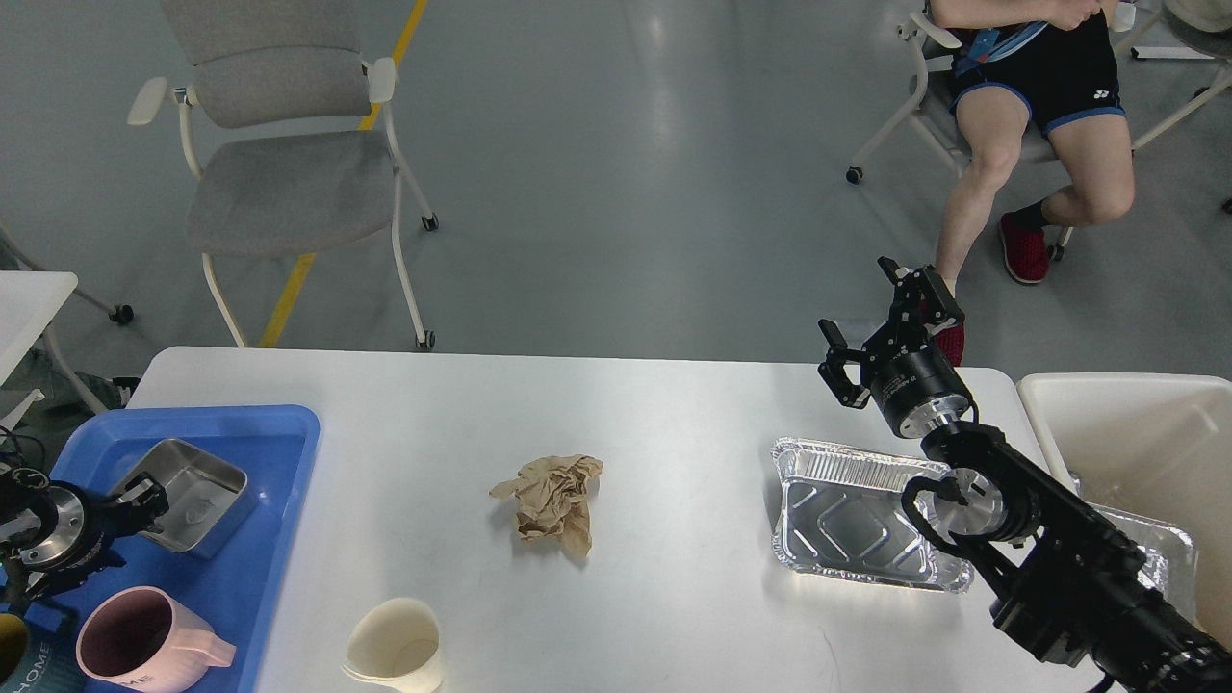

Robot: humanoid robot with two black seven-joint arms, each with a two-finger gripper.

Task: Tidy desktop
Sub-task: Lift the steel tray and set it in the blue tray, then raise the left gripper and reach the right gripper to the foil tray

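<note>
The white desktop point(674, 414) fills the lower part of the head view. On it lie a crumpled brown paper point(553, 500) in the middle, an empty foil tray point(847, 520) at the right and a cream paper cup point(395, 647) standing upright near the front edge. My right gripper point(871, 322) is open and empty, raised above the table's far right edge, behind the foil tray. My left gripper point(135, 500) is low at the left over the blue tray point(279, 452), next to a metal box point(192, 496); its fingers are too dark to tell apart.
The blue tray also holds a pink mug point(144, 640). A cream-white bin point(1136, 433) stands at the table's right end with another foil tray point(1155, 558) in it. A grey chair point(279, 164) stands behind the table. A seated person point(1030, 125) is at the far right.
</note>
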